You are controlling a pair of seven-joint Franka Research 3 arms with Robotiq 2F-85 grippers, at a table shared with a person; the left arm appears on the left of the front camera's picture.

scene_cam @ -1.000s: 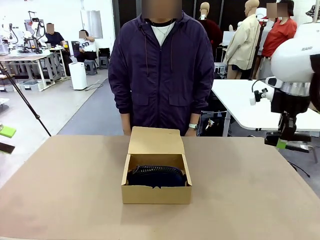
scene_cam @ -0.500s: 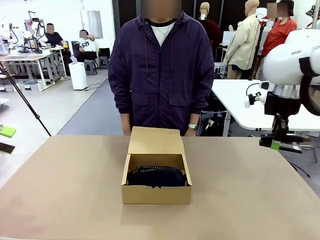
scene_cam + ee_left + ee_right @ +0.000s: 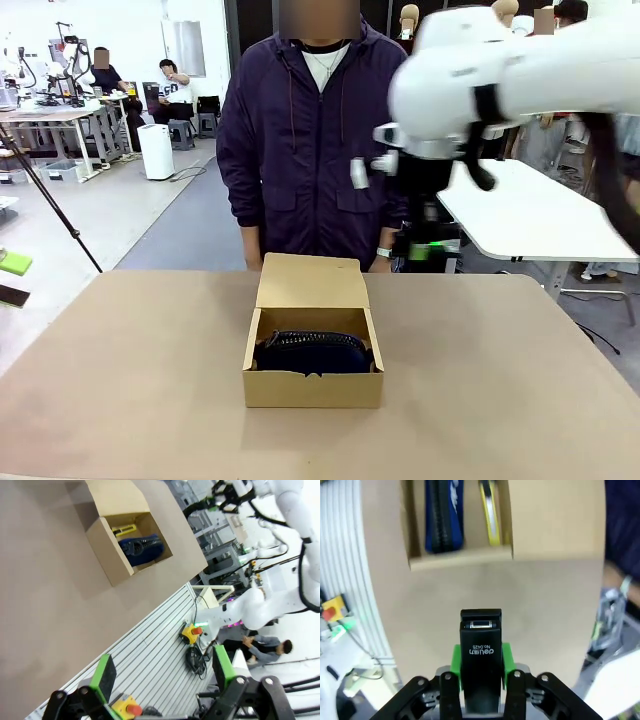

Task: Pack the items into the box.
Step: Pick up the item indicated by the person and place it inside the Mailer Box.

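Observation:
The brown cardboard box point(image 3: 312, 388) stands open mid-table, its flap lid point(image 3: 310, 282) lying back toward the person. Inside lies the dark pouch point(image 3: 312, 352). In the right wrist view the pouch point(image 3: 444, 515) and the yellow utility knife point(image 3: 490, 512) lie side by side in the box point(image 3: 460, 560). My right gripper point(image 3: 480, 662) is shut on the black stapler point(image 3: 480, 650), short of the box above bare table. From the front it point(image 3: 428, 242) hangs blurred, high, right of the lid. My left gripper point(image 3: 162, 675) is open, far from the box point(image 3: 107, 550).
A person in a dark purple jacket point(image 3: 322, 140) stands at the far edge right behind the box, a watch point(image 3: 386, 253) on one wrist. A white table point(image 3: 530, 215) is behind at the right. A grey slatted panel with an emergency stop button point(image 3: 192, 631) lies past the table's near edge.
My right arm has swung from the far right edge leftward and now hangs above the far side of the table, close to the box lid. The box and pouch have not moved.

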